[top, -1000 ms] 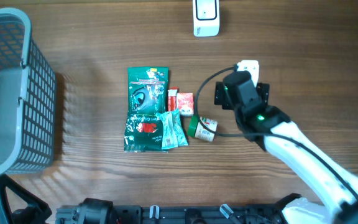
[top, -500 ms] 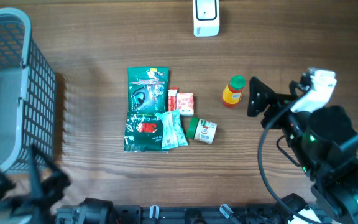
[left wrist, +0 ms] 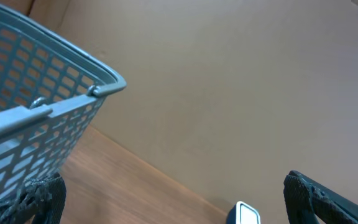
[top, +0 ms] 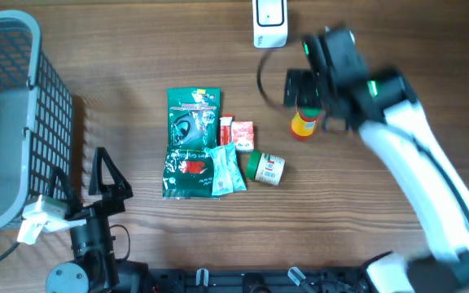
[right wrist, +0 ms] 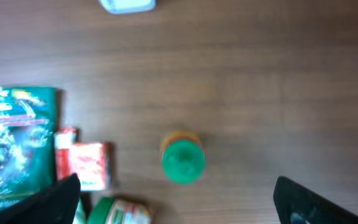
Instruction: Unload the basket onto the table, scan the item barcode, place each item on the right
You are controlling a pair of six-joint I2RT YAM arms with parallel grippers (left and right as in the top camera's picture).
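Note:
The white barcode scanner (top: 269, 23) stands at the table's far edge, also low in the left wrist view as the scanner (left wrist: 245, 215). An orange bottle with a green cap (top: 304, 124) stands upright right of the item pile. My right gripper (top: 306, 98) hovers open above it. In the right wrist view the green cap (right wrist: 183, 163) lies just ahead of the open right gripper (right wrist: 185, 208), nothing between the fingers. My left gripper (top: 84, 175) is open and empty at the near left beside the basket; its wrist view shows the left gripper (left wrist: 179, 208) spread wide.
A grey mesh basket (top: 15, 122) fills the left side. Mid-table lie two green pouches (top: 192, 118), a red box (top: 242, 134), a teal packet (top: 228, 169) and a green-lidded jar (top: 265, 168).
My right arm has risen over the bottle. My left arm has come down at the near left. Both grippers stayed open.

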